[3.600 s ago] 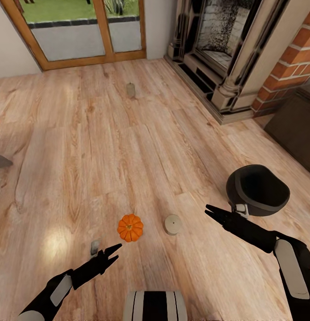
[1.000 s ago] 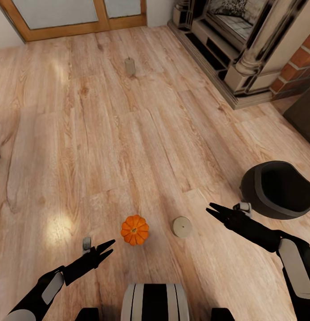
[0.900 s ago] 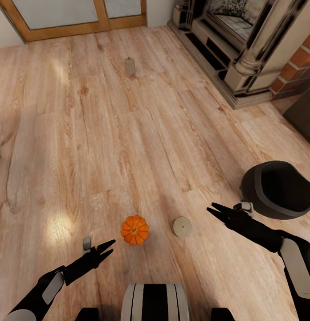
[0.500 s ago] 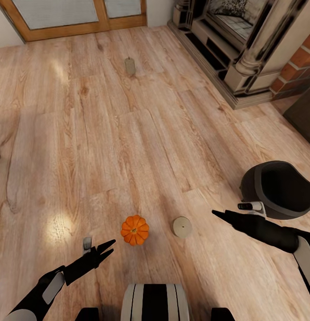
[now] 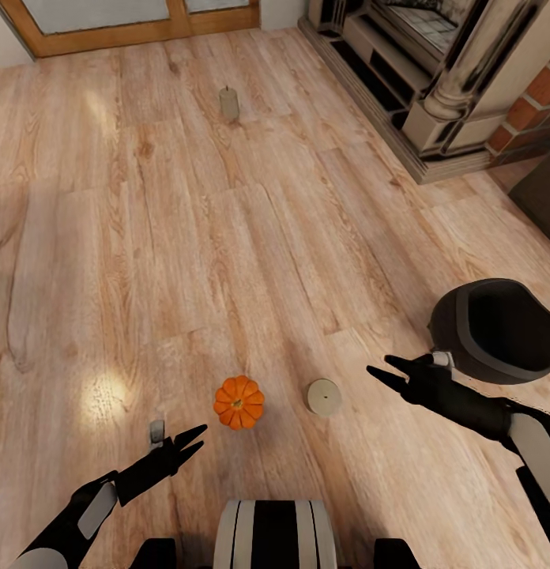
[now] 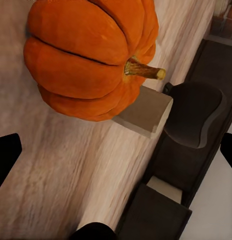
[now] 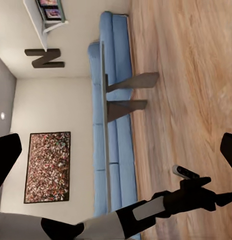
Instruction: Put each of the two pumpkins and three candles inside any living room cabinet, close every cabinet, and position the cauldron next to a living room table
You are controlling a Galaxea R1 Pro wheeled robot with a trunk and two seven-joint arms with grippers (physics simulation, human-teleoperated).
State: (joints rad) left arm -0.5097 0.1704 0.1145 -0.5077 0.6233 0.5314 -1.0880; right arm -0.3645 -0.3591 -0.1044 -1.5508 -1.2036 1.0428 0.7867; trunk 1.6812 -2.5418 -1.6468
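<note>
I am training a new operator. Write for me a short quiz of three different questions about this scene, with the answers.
1. True or false: the pumpkin is held in the left gripper.
2. Which is nearer to the right gripper? A) the cauldron B) the far candle
3. Fill in: the near candle stands on the ____, between the pumpkin and the right gripper.

Key:
1. False. It sits on the floor, just ahead of the open fingers.
2. A.
3. Floor.
</note>
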